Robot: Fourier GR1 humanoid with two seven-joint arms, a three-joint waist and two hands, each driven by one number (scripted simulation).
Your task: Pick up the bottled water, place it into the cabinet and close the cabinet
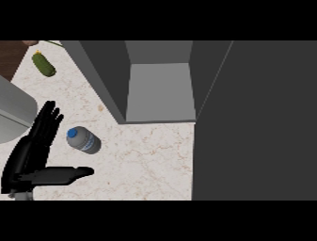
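Bottled water, a small clear plastic bottle with a blue cap (83, 140), stands upright on the pale marble-patterned counter (147, 160), toward the counter's left part, well short of its near edge. Cap points up. It is outside the cabinet, near the cabinet's front-left corner but apart from it.

My black left hand (32, 150) is just left of the bottle, fingers straight and stretched away from me, thumb stuck out to the right below the bottle. Released, grasping nothing; a thin strip of counter shows between fingers and bottle. My wrist is cut off at the view's lower edge.

My right hand shows nowhere.

Open grey cabinet (159, 89) stands at the counter's far side, a lighter grey shelf visible inside. Its top is cut off, so the depth is hard to read. The big dark grey panel (265, 122) fills the right side; looks like the cabinet's door swung open, hiding the counter beneath it.

Green cucumber-like vegetable (43, 64) lies near the far-left corner. A grey rounded object (1, 113) at the left edge is cropped; can't tell what it is. Brown strip (1, 54) at top left, unclear.
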